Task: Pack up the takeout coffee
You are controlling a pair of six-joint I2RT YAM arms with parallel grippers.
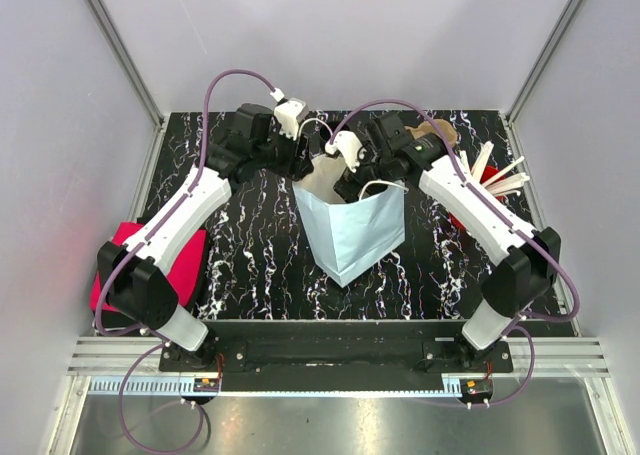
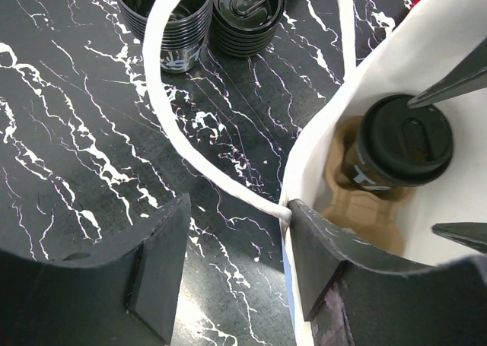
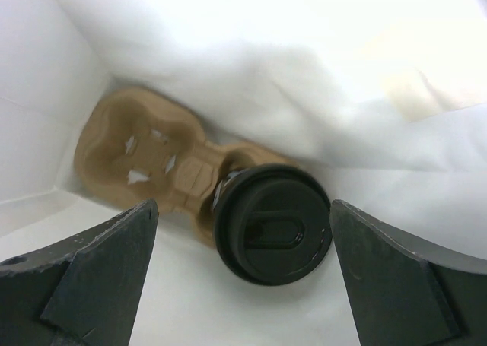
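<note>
The paper bag (image 1: 355, 230) stands open in the middle of the black table (image 1: 250, 265). It is thin and light, so I think it will bend or tip if it gets bumped. A good place to hold it is the top edge or the white handle (image 2: 171, 125).

At the bottom of the bag lies a brown cup carrier (image 3: 141, 152). It looks like stiff, light card with two round holes. One hole is empty.

The coffee cup (image 3: 272, 226) sits in the other hole, inside the bag. It has a black lid on top. If it is full, it is likely heavy for its size. Its sides may squash, so it needs a soft squeeze around the side, just under the lid. The lid looks smooth and could pop off.

The left gripper (image 2: 240, 220) is about half spread. The bag's top edge is between its two fingers, one outside the bag and one inside. The inside finger seems to touch the paper, but the paper is not pinched.

The right gripper (image 3: 243, 213) is down in the bag, spread very wide. One finger is on each side of the cup, and neither touches it. It holds nothing.
</note>
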